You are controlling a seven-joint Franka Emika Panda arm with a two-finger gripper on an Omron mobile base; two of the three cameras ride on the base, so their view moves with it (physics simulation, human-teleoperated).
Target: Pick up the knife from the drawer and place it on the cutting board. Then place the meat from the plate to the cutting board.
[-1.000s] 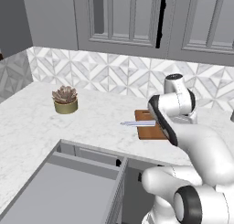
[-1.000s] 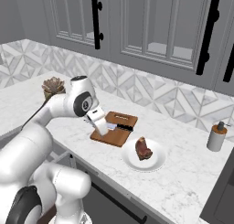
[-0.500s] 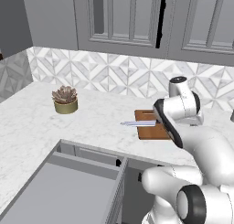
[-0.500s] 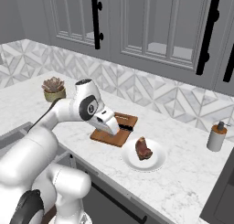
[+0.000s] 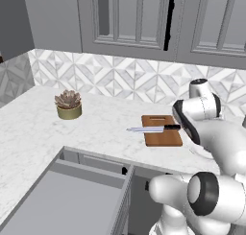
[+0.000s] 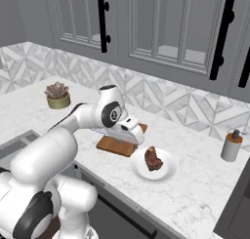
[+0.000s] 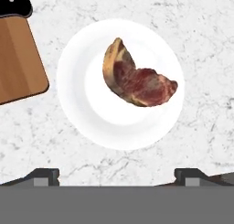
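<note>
With the knife (image 5: 153,129) already lying across the cutting board (image 5: 162,137) near the desk's middle in the left base view, the meat remains. From the right base view, the meat (image 6: 153,159) sits on its plate (image 6: 166,172) just beside the board. By the hand view, the hand (image 7: 117,175) hovers open above the meat (image 7: 137,81); advise descending centred, fingers straddling its narrow width.
</note>
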